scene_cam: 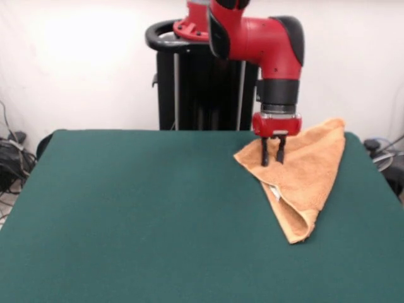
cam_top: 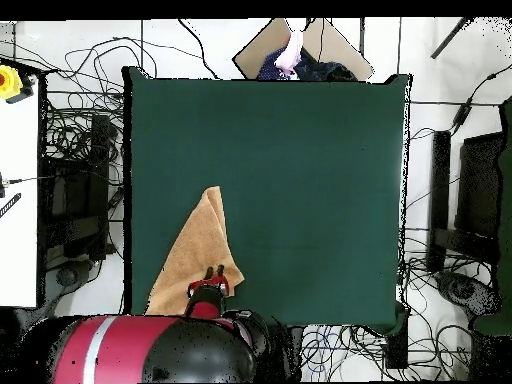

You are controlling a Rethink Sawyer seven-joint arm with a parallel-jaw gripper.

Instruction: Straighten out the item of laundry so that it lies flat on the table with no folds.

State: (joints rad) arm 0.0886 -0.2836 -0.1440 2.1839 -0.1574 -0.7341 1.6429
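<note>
The orange-tan towel (scene_cam: 310, 169) lies folded over into a rough triangle at the table's right far side in the front view, one corner reaching the far edge. A small white label (scene_cam: 275, 189) peeks from under its folded left edge. In the overhead view the towel (cam_top: 192, 262) lies at the lower left of the green table (cam_top: 300, 180), near the robot's base. My gripper (scene_cam: 273, 156) points down at a slant over the towel's left corner, its fingers apart and their tips at the cloth. It also shows in the overhead view (cam_top: 214, 270). The table (scene_cam: 145, 208) is dark green.
The black pedestal (scene_cam: 202, 82) stands behind the table's far edge. A cardboard box with cloths in it shows at the top of the overhead view, beyond the table. Cables and equipment (cam_top: 70, 200) lie around the table's sides.
</note>
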